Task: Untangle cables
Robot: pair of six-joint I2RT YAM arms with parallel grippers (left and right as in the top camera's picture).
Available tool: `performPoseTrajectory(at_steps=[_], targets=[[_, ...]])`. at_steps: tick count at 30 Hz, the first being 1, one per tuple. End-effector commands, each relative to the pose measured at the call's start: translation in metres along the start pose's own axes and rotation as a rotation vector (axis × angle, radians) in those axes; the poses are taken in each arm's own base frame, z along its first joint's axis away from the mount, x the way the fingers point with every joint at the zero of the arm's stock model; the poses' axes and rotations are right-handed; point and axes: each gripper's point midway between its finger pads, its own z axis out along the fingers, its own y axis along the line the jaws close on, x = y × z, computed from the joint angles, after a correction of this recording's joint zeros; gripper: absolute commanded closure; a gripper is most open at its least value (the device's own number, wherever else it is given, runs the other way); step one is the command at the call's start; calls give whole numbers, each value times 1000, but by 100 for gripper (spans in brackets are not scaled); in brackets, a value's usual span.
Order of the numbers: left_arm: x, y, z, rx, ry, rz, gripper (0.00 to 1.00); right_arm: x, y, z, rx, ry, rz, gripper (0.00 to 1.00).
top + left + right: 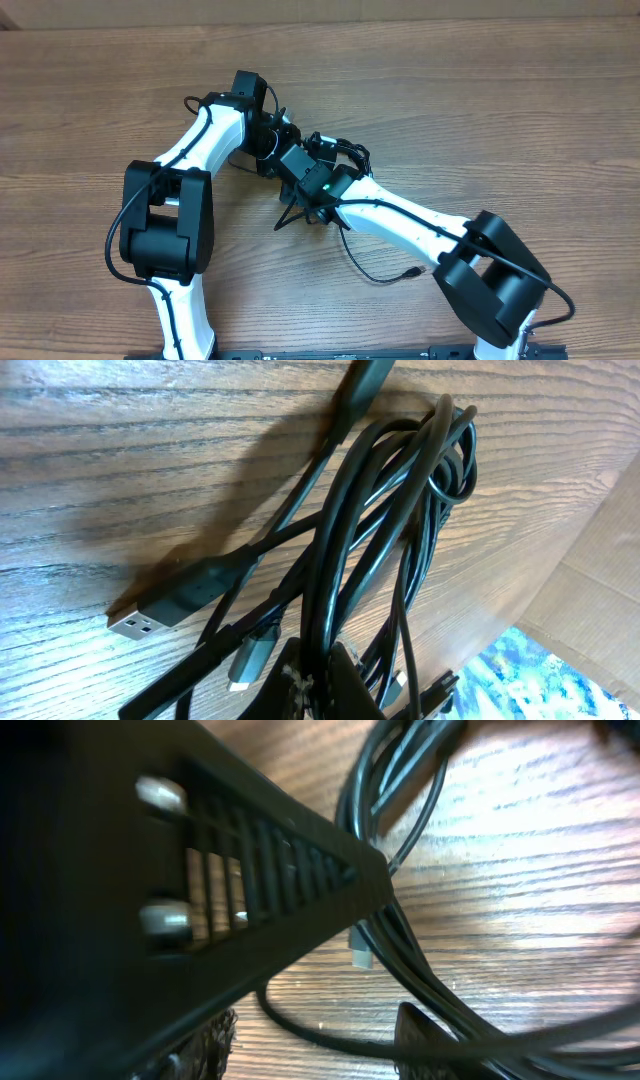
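Observation:
The cables (345, 152) are thin black cords tangled in a looped bundle at the table's middle, where both arms meet. One loose strand trails to a small plug (411, 271) at the front. My left gripper (322, 682) is shut on a few strands of the bundle (400, 490); a USB plug (150, 615) and a smaller silver plug (250, 660) lie beside it. My right gripper (315, 1045) is open, with one strand (330, 1038) running between its fingers and a small plug (361, 952) just beyond. In the overhead view the left gripper (280, 137) and right gripper (300, 162) nearly touch.
The wooden table (500, 110) stretches around the arms. A black latticed part of the other arm (240, 890) fills the left of the right wrist view. Brown cardboard (600, 570) and a blue patterned surface (540, 680) lie past the table edge.

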Motion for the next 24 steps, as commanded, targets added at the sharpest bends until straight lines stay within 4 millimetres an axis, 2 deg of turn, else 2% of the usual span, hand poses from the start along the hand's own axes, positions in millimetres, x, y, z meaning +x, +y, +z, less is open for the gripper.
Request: performPoseTrajectory(at_steps=[1,6,12,19,24], targets=[[2,1,5,23,25,-22,96,-17,7,-27,-32,-70,4,52],[2,0,5,24,24,-19,96,-26,-2,-31,6,-109,11,62],[2,0,5,24,24,-17,96,-49,-41,-29,129,-151,52,63],[2,1,5,23,24,-17,96,-82,-79,-27,190,-172,144,62],[2,1,5,23,24,-10,96,-101,-116,-28,258,-172,216,52]])
